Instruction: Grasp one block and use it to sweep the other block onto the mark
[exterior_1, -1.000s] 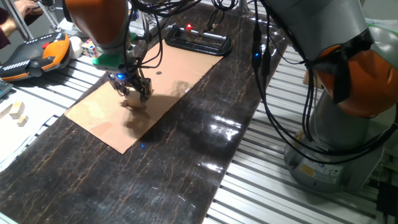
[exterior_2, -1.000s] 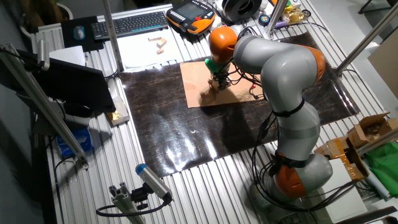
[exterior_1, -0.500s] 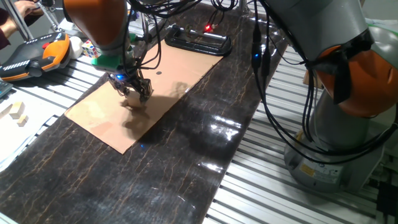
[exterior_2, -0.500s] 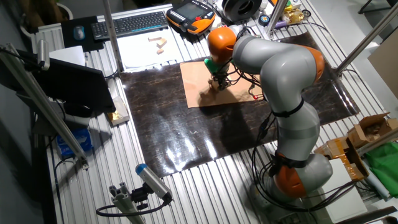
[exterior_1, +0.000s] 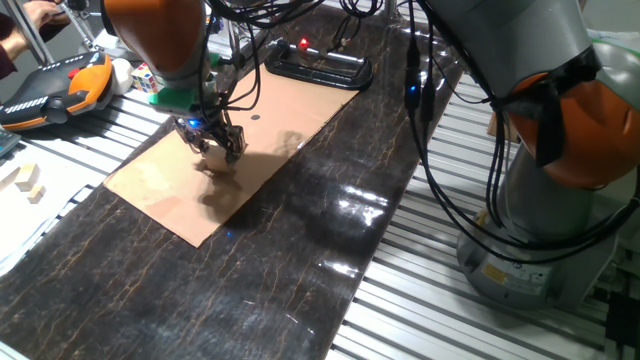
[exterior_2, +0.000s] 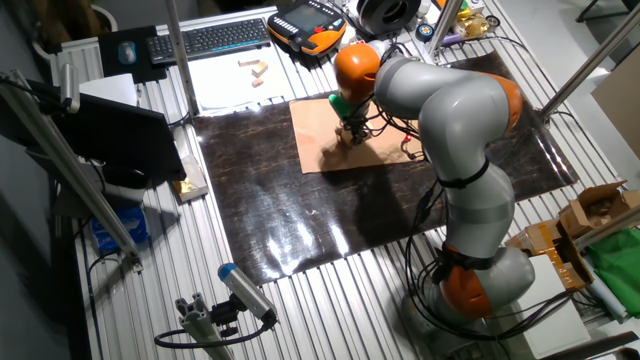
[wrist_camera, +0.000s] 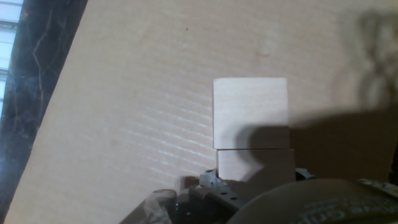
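Observation:
Two pale wooden blocks lie edge to edge on the brown cardboard sheet (exterior_1: 160, 185). In the hand view the far block (wrist_camera: 250, 112) lies free, and the near block (wrist_camera: 255, 165) sits right at my gripper's base, partly in shadow. My gripper (exterior_1: 215, 152) is down on the sheet and looks shut on the near block; its fingers partly hide the blocks in the fixed views. The gripper (exterior_2: 349, 135) stands near the sheet's middle. The mark (exterior_1: 256, 117), a tiny black dot, lies on the cardboard a short way beyond the gripper, toward the back right.
A black flat device (exterior_1: 320, 68) with a red light sits past the cardboard's far edge. An orange teach pendant (exterior_1: 55, 85) and a puzzle cube (exterior_1: 145, 77) lie at the back left. Small wooden pieces (exterior_1: 28, 180) rest at the left. My arm's base (exterior_1: 540, 200) stands at the right.
Hardly anything differs: the gripper stays low on the cardboard at the same spot. Only the red light on the black device flickers.

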